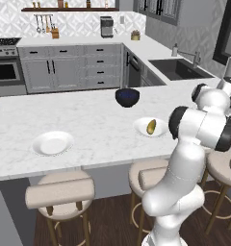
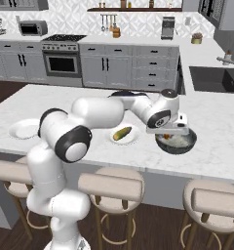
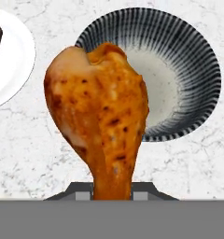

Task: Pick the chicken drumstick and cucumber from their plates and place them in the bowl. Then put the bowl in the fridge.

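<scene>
Marble island counter (image 1: pixel 88 120) | gripper (image 3: pixel 113 193) clamps chicken drumstick (image 3: pixel 102 116) by its narrow end, above bowl (image 3: pixel 188 79) | next: centre, release; cucumber (image 1: pixel 151 126) waits.

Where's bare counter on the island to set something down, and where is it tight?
Free: marble between the empty plate and the cucumber plate, and the stretch behind them toward the bowl. Tight: around the bowl, where the gripper hangs with the chicken drumstick.
</scene>
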Controlling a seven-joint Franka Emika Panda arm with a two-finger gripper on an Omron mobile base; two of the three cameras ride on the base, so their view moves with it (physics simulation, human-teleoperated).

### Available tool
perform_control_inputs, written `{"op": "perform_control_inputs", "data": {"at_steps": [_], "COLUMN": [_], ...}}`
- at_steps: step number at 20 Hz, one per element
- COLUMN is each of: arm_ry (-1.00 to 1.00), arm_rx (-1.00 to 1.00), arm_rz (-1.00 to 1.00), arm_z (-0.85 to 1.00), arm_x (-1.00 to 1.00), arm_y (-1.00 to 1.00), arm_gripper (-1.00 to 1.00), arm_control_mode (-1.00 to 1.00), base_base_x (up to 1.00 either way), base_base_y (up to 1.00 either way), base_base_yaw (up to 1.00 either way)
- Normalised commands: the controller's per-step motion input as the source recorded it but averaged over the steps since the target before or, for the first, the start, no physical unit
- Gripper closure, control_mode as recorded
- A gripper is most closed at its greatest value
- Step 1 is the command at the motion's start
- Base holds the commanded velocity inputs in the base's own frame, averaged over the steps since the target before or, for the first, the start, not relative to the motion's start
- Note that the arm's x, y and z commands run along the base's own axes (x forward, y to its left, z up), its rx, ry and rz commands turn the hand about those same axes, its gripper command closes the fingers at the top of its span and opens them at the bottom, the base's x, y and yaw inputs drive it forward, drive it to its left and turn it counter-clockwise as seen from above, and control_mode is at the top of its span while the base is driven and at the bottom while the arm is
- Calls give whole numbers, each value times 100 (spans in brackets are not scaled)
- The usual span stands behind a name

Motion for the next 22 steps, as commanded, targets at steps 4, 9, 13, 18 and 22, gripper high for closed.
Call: {"op": "perform_control_inputs", "data": {"at_steps": [4, 9, 13, 18, 22], "arm_ry": [0, 0, 0, 0, 0], "arm_rx": [0, 1, 2, 0, 0], "arm_rz": [0, 0, 0, 0, 0], "arm_z": [-27, -34, -33, -41, -52], "arm_x": [26, 33, 41, 31, 23], "arm_y": [-31, -15, -9, -1, 0], "arm_gripper": [100, 100, 100, 100, -100], "arm_control_mode": [-100, -100, -100, -100, -100], "base_base_x": [0, 0, 0, 0, 0], "base_base_y": [0, 0, 0, 0, 0], "base_base_yaw": [0, 0, 0, 0, 0]}}
